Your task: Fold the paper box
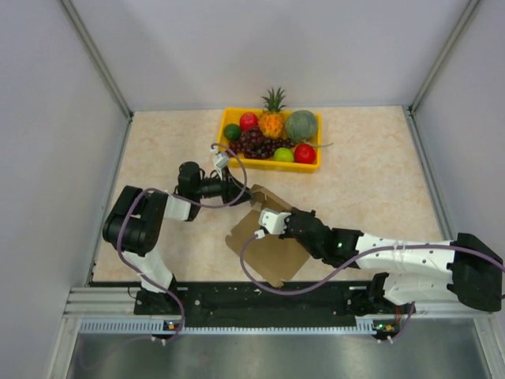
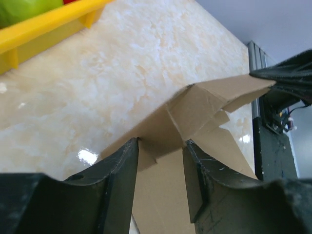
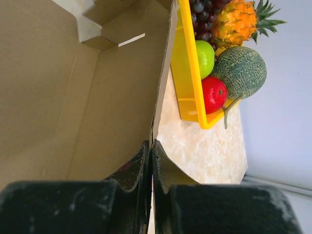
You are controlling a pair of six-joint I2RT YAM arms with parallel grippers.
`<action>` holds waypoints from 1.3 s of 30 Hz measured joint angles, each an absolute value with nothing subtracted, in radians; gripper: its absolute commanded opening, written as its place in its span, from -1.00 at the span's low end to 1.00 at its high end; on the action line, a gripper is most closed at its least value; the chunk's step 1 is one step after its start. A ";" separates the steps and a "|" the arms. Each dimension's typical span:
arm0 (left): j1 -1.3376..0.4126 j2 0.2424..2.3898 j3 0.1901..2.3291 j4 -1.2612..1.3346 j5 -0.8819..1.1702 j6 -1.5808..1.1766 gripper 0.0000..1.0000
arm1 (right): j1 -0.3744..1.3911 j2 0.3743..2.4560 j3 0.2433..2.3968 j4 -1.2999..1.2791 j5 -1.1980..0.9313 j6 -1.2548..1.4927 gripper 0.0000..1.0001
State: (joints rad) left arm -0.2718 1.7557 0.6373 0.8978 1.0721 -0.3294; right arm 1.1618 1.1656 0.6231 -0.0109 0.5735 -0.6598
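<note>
the right claw (image 3: pixel 151 148) is pinched tight on an edge of the paper box (image 3: pixel 73 97). the left claw (image 2: pixel 161 144) sits around a flap (image 2: pixel 161 190); i cannot tell if it squeezes. the box lies on the table (image 1: pixel 371 181) near the yellow tray (image 1: pixel 272 164).

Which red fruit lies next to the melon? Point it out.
The red fruit at the right end of the tray; the other red fruit sits left of the pineapple.

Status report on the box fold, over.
Left gripper open, flap between jaws. Right gripper shut on paper box edge. Flaps partly raised. Yellow tray close behind.
</note>
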 measured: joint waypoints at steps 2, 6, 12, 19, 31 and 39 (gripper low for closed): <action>-0.251 1.754 0.636 0.926 1.072 -0.374 0.01 | 1.159 1.165 0.623 -0.012 0.570 -0.660 -1.00; -0.237 1.728 0.633 0.938 1.050 -0.408 -0.06 | 1.154 1.164 0.623 -0.012 0.567 -0.662 -1.00; -0.254 1.647 0.583 0.904 0.958 -0.388 -0.06 | 1.149 1.165 0.624 -0.012 0.567 -0.661 -1.00; -0.321 1.569 0.489 0.862 0.823 -0.346 -0.10 | 1.118 1.165 0.638 -0.027 0.535 -0.627 -1.00; -0.331 1.254 0.417 0.777 0.584 -0.410 0.03 | 1.105 1.166 0.651 -0.039 0.509 -0.602 -1.00; -0.409 1.307 0.555 0.644 0.460 -0.388 -0.21 | 1.105 1.171 0.658 -0.047 0.507 -0.601 -1.00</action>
